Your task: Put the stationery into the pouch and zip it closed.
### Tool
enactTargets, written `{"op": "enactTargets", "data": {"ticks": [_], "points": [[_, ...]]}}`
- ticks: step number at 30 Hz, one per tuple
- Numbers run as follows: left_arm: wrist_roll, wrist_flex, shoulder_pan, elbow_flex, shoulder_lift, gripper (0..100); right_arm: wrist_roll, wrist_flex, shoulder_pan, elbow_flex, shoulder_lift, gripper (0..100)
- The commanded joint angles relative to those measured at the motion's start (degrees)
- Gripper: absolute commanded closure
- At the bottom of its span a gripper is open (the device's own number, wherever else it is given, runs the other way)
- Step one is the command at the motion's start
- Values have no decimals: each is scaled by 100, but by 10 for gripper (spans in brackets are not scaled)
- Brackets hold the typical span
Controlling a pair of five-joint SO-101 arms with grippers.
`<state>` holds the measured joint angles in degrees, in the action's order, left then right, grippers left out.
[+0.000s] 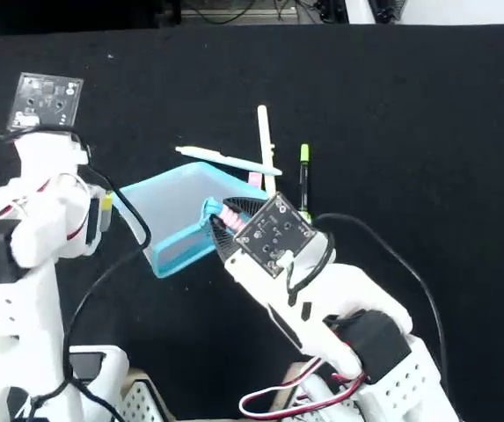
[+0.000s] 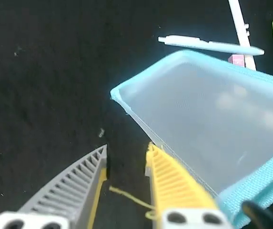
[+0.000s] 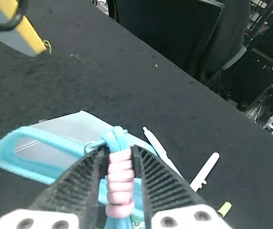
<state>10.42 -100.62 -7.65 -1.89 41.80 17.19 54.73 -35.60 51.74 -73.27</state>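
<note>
Fingers [image 3: 74, 187] pinch pink coil [image 3: 120, 179] at pouch [image 3: 60, 131].

Light-blue pouch [image 1: 177, 211]; pink coil [image 3: 120, 179]; white pen [image 1: 264, 141]; black table [image 1: 410, 132].

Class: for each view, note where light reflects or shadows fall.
Left wrist view: pale highlights on the pouch. High view: black table shows no distinct shadows. Right wrist view: the pink coil in the right gripper evenly lit, room behind dim.
</note>
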Motion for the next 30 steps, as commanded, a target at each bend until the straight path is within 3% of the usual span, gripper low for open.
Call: {"op": "enactTargets", "data": {"ticks": [1, 4, 9, 15, 22, 30], "points": [[-35, -44, 224, 295, 325, 841, 44, -26, 167, -409, 567, 988], [-70, -44, 567, -171, 958, 841, 53, -70, 167, -400, 629, 988], [-501, -35, 1710, -1358, 1811, 840, 53, -114, 176, -374, 629, 988], [-527, -35, 2563, -1314, 2576, 839, 53, -114, 176, -374, 629, 988], [-510, -26, 2633, -2105, 2549, 825, 53, -114, 167, -374, 629, 988], [-510, 0, 2396, -2132, 2277, 819, 53, -105, 167, -374, 593, 988]]}}
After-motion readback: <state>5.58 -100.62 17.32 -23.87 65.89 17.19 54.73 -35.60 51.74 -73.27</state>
